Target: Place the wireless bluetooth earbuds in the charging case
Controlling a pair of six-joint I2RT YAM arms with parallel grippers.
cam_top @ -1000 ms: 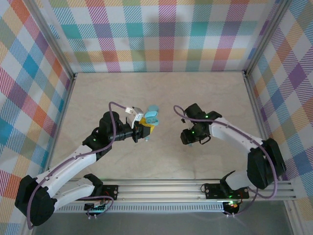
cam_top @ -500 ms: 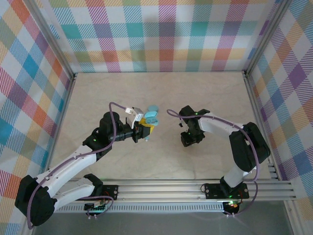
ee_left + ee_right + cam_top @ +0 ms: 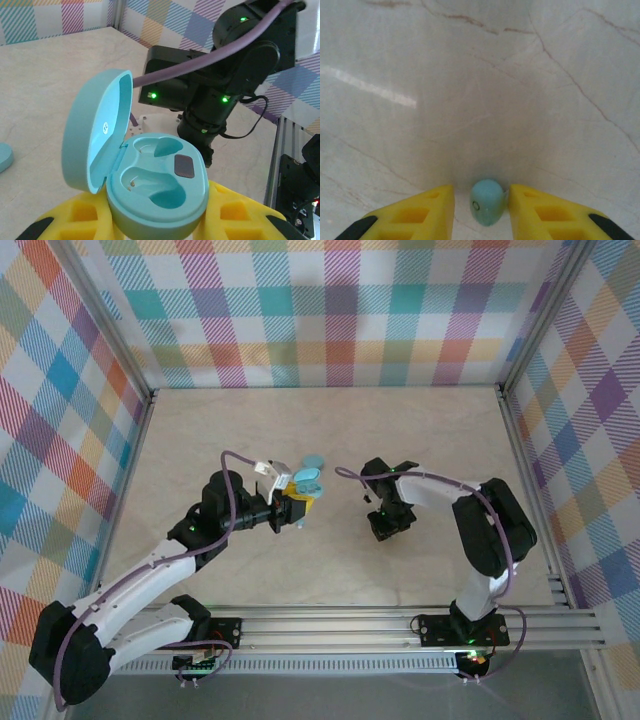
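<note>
Quick count from above: two arms, one open charging case, and one spare pale-blue round piece lying flat on the table just past the case on its far side. Clamped tight on the case: the left gripper, lid flipped up. Parked to the right of the case, near but clear of it: the right gripper, pointing straight down at the table.

Extra detail from the left wrist camera:
- Lid standing open off the hinge.
- Two wells in the base, both empty, with one small dark patch next to them.
- Yellow fingers hugging the base from both sides.
- Right arm looming right behind the case, with green lights on.
- Same spare round piece peeking in at the left edge of that view.

Extra detail from the right wrist camera:
- Exactly one earbud, tiny and pale blue, sitting on the table between that gripper's two yellow fingers. So it's out to the right of the case, not in it.
- Sliver of table visible between the earbud and one finger.
- Other finger right up against it, or nearly; can't tell which.
- Jaws apart and bracketing the earbud, not squeezing it, nothing lifted.
</note>
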